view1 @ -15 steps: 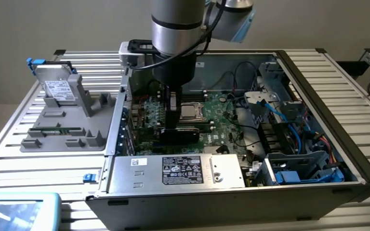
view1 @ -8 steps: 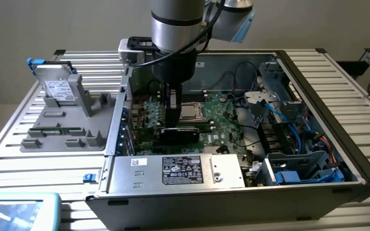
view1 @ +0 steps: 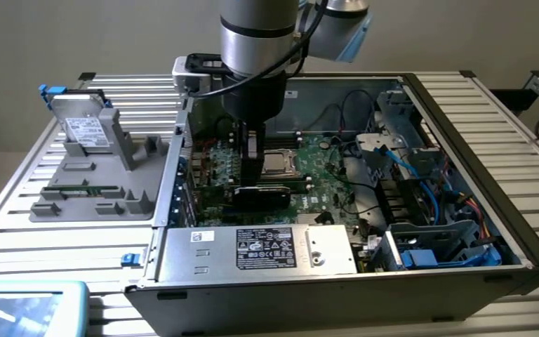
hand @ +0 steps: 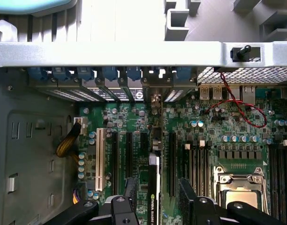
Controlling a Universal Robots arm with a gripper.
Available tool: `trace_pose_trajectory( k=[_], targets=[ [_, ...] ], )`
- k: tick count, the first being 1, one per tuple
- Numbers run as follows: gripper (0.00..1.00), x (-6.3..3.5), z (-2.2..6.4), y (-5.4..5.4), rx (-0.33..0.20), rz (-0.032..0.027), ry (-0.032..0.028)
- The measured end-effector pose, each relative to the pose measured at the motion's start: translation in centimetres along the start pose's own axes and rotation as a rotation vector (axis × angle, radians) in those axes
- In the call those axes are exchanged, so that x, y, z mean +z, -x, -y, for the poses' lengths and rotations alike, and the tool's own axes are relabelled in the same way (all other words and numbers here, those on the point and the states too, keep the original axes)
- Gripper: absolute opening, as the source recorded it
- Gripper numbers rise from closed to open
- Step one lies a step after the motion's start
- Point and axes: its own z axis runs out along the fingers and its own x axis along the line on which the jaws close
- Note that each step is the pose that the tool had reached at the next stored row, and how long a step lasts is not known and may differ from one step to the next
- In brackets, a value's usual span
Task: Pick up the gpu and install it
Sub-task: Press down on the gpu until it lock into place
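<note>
The gpu stands on edge on the motherboard inside the open computer case. It shows as a black cooler face from outside and as a thin edge with a green board and a black label from the wrist. Its far end reaches the rear slot brackets. My gripper hangs straight down over the card, which lies between the fingers. The gripper stands well open, with a narrow gap visible on each side of the card.
The CPU socket and memory slots lie beside the card. The black-labelled power supply lies along the case's near side in the exterior view. Blue cables and drive bays crowd the exterior view's right. A grey parts tray on the exterior view's left holds a silver hard drive and a memory stick.
</note>
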Motion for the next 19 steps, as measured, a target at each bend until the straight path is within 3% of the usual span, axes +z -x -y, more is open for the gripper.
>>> trace_pose_trajectory(
  k=[4, 5, 6, 11, 14, 15, 19],
  targets=[
    [0.49, 0.00, 0.00, 0.00, 0.000, 0.0000, 0.0000],
    [0.40, 0.00, 0.00, 0.00, 0.000, 0.0000, 0.0000],
    [0.40, 0.00, 0.00, 0.00, 0.000, -0.0001, 0.0000],
    [0.16, 0.00, 0.00, 0.00, 0.000, 0.0000, 0.0000],
    [0.12, 0.00, -0.13, -0.01, 0.000, -0.0002, -0.0024],
    [0.12, 0.03, -0.30, -0.01, 0.000, -0.0002, -0.0075],
    [0.12, 0.30, -0.96, -0.01, 0.001, 0.0004, -0.0395]
  ],
)
